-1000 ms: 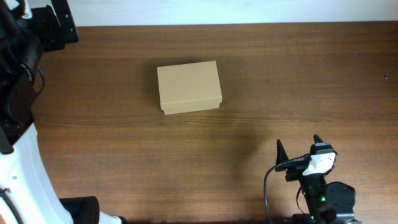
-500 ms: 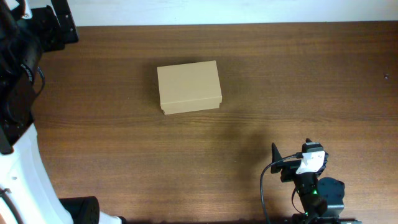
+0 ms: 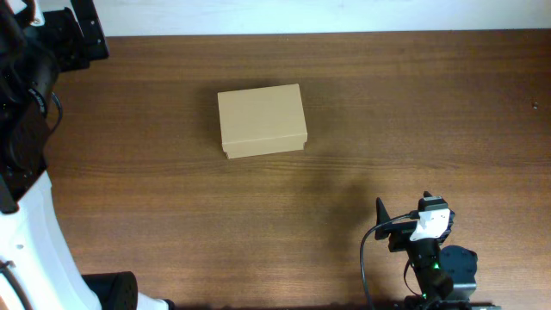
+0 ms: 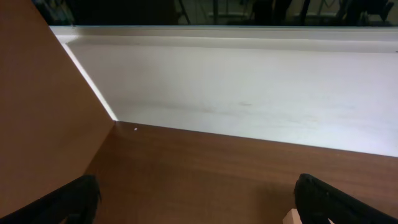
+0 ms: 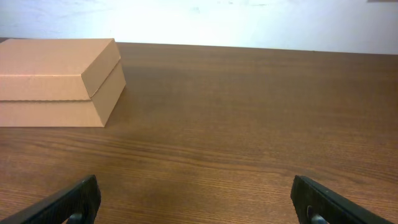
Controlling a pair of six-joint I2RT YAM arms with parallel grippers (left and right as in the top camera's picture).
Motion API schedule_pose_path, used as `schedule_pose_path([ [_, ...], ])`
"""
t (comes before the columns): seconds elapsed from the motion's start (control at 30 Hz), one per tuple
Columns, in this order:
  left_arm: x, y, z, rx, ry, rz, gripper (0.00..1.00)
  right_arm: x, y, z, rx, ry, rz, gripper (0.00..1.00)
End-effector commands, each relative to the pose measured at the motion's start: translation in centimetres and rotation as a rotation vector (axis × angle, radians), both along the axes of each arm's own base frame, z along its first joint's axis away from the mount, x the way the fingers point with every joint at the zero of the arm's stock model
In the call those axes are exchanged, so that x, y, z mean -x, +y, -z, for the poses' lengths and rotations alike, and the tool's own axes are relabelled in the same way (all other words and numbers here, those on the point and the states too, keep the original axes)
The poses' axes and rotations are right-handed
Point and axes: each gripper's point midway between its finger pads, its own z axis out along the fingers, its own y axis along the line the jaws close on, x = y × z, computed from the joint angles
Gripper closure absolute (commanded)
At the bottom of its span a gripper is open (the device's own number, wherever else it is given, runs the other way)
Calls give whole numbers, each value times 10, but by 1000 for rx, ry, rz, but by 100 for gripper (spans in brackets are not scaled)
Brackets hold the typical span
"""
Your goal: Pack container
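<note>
- Cardboard box (image 3: 262,120), small, rectangular and plain tan, is sitting lid-up on the dark brown wooden table (image 3: 387,103), left of centre, toward the far edge.
- Right gripper (image 5: 196,205) is hovering low near the table's near edge with its black fingers spread wide, well apart from the container.
- Left gripper (image 4: 199,205) is holding its fingers apart too, facing a white surface (image 4: 249,93) behind the table.

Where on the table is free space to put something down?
The table is bare right of the box, out to the edge, and between the box and the right gripper. Left of the box is free too, but the left arm crowds that side.
</note>
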Motion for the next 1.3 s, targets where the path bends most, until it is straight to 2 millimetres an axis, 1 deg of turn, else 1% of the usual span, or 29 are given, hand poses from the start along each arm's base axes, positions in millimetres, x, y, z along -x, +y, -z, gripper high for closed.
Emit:
schedule_pose_path([
  [0.0,0,2,-1,-8,-3,-8,0,0,1,1,-9,-6,-4,1],
  [0.3,-1,2,0,-8,1,-7,0,0,1,1,-8,-6,-4,0],
  [0.37,2,1,-1,-8,0,-7,0,0,1,1,-9,-6,-4,1],
  [0.47,13,1,-8,-9,-19,-7,0,0,1,1,-9,-6,-4,1],
  [0.5,20,1,-11,-9,-28,-7,0,0,1,1,-8,-6,-4,1],
  [0.53,30,1,-13,-9,-34,-8,0,0,1,1,-8,-6,-4,1],
  [0.63,49,0,-17,-10,-69,-7,0,0,1,1,-8,-6,-4,1],
  [0.7,58,-2,-13,-10,-97,-1,0,0,1,1,-8,-6,-4,1],
  [0.8,66,-7,-4,-11,-170,14,0,0,1,1,-9,-6,-4,1],
  [0.9,74,-13,11,-9,-272,34,0,0,1,1,-8,-6,-4,1],
  [1.0,84,-18,36,-6,-331,53,0,0,1,1,-9,-6,-4,1],
  [1.1,98,-20,77,-4,-346,61,0,0,1,1,-9,-6,-4,1],
  [1.27,118,-19,135,-5,-340,60,0,0,1,1,-9,-6,-4,1],
])
